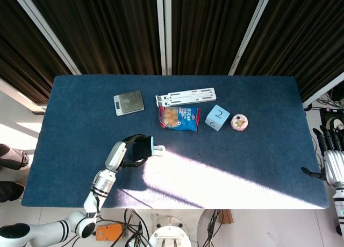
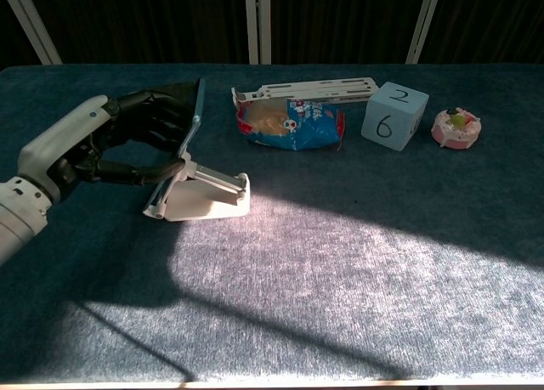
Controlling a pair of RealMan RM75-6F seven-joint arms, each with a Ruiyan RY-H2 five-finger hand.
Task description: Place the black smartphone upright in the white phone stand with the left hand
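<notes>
My left hand (image 1: 128,150) (image 2: 127,144) grips the black smartphone (image 1: 142,149) (image 2: 192,122) upright by its edges. In the chest view the phone leans against the sloped back of the white phone stand (image 2: 206,196), its lower edge down at the stand's front lip. The head view shows the stand (image 1: 158,148) only as a small white piece right of the phone. My right hand (image 1: 333,155) hangs off the table's right edge, fingers apart and holding nothing.
Along the far side of the blue table (image 1: 242,166) lie a grey scale (image 1: 129,103), a white folded bracket (image 1: 186,96), a blue snack bag (image 1: 179,118) (image 2: 291,124), a numbered light-blue cube (image 1: 217,117) (image 2: 393,110) and a small pink round item (image 1: 239,122) (image 2: 457,127).
</notes>
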